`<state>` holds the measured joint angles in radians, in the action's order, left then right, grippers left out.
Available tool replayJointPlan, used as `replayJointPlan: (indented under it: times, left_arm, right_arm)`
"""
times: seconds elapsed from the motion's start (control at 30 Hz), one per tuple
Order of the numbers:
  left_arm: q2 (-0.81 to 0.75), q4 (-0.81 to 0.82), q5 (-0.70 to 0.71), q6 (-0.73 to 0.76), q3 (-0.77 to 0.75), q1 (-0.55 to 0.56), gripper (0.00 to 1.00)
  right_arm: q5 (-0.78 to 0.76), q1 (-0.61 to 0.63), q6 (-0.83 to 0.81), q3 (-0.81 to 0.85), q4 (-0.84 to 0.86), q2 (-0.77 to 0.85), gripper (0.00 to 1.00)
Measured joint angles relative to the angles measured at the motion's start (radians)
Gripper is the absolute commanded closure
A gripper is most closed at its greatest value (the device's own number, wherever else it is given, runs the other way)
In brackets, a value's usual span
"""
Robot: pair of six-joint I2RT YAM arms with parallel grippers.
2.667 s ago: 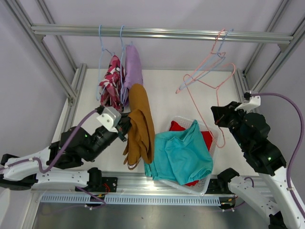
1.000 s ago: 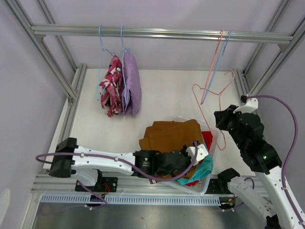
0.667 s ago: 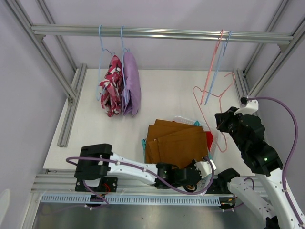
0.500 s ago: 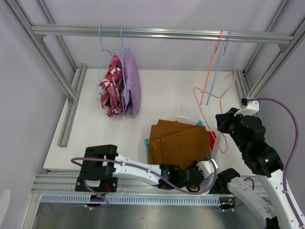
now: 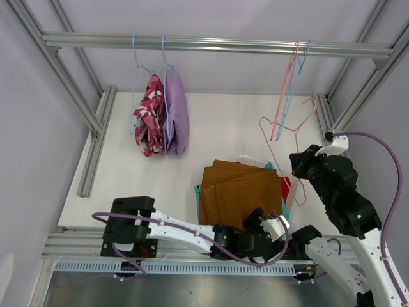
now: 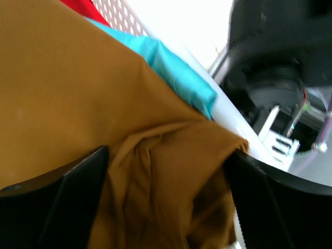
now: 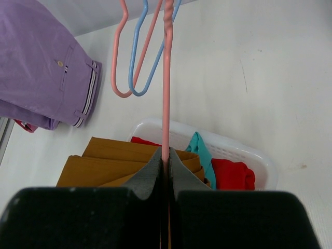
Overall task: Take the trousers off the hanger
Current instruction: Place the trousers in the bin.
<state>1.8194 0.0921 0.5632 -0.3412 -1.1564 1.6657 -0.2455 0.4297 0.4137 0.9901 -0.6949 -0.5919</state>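
The rust-brown trousers (image 5: 239,195) lie folded on top of the white basket (image 5: 289,192), covering the teal pair (image 7: 199,150) and the red pair (image 7: 233,174). My left gripper (image 5: 265,227) is low at the basket's near edge. In the left wrist view it (image 6: 166,207) is open, its fingers wide apart with loose brown cloth (image 6: 78,104) lying between them. My right gripper (image 7: 166,161) is shut on the wire of a bare pink hanger (image 7: 166,78) above the basket. The lilac trousers (image 5: 177,112) and the camouflage pair (image 5: 148,115) hang on blue hangers at the rail's left.
An empty blue hanger (image 5: 291,89) and another pink one hang from the top rail (image 5: 217,45) at the right. Aluminium frame posts stand along both sides. The right arm's base (image 6: 280,98) is close beside the basket's near corner.
My left arm carried the rust-brown trousers off the hanger and laid them over the basket, then its jaws opened. The right gripper stayed shut on the pink hanger.
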Motion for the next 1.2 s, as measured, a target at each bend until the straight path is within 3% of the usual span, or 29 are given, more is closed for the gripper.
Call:
replayJointPlan:
  times: [0.3, 0.6, 0.87, 1.2]
  left_arm:
    - [-0.085, -0.276, 0.043, -0.069, -0.106, 0.129, 0.01]
    - [-0.289, -0.367, 0.062, -0.086, -0.18, 0.186, 0.01]
    - [-0.331, -0.399, 0.122, -0.087, -0.174, 0.107, 0.01]
    - [-0.32, -0.273, 0.031, -0.075, -0.056, -0.108, 0.01]
  right_arm:
    - [0.001, 0.0, 0.0, 0.043, -0.013, 0.0, 1.0]
    - [0.001, 0.0, 0.001, 0.061, -0.035, 0.0, 1.0]
    - [0.0, 0.0, 0.0, 0.097, -0.05, 0.0, 1.0]
    - [0.0, 0.0, -0.02, 0.177, -0.057, 0.0, 1.0]
